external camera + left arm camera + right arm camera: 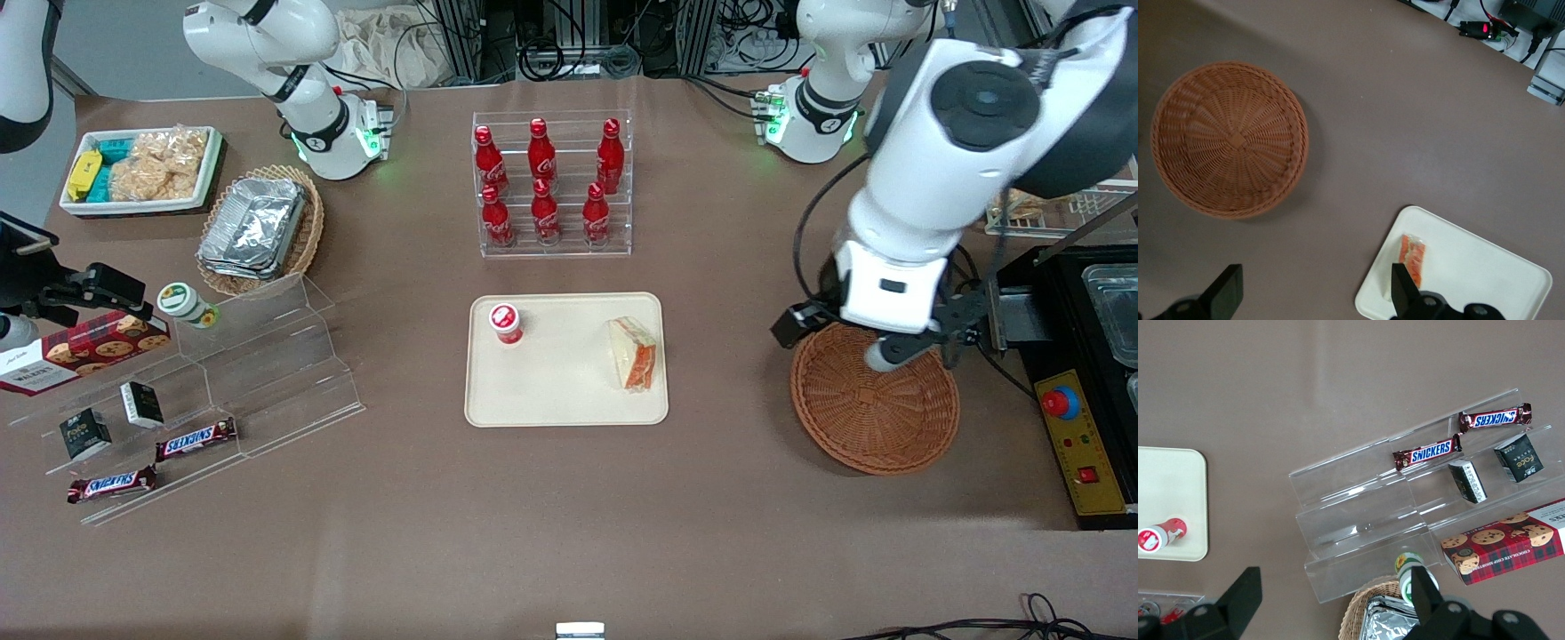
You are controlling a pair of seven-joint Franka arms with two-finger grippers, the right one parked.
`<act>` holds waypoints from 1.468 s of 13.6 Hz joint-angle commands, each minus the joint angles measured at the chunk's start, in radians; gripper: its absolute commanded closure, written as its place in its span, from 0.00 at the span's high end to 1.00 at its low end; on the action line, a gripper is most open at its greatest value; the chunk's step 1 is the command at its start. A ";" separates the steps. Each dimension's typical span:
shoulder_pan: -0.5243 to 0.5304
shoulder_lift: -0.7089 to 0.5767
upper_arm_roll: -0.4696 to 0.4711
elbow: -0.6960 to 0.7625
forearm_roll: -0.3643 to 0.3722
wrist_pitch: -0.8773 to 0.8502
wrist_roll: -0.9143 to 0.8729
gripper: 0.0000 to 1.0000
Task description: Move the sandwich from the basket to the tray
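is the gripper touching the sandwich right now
Apart. In the left wrist view the open gripper hangs over bare table between the basket and the tray; the sandwich lies on the tray in the front view.

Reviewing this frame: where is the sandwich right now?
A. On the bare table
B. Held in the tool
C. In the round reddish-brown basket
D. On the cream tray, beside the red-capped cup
D: the sandwich lies on the tray apart from the cup; the basket holds nothing, and the open tool hangs empty above the table between basket and tray.
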 commanded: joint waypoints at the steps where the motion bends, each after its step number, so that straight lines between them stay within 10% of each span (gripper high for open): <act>1: 0.091 -0.056 -0.001 -0.029 -0.073 -0.053 0.218 1.00; 8: -0.061 -0.159 0.389 -0.050 -0.164 -0.149 0.631 1.00; 20: -0.099 -0.384 0.505 -0.328 -0.186 0.011 0.742 1.00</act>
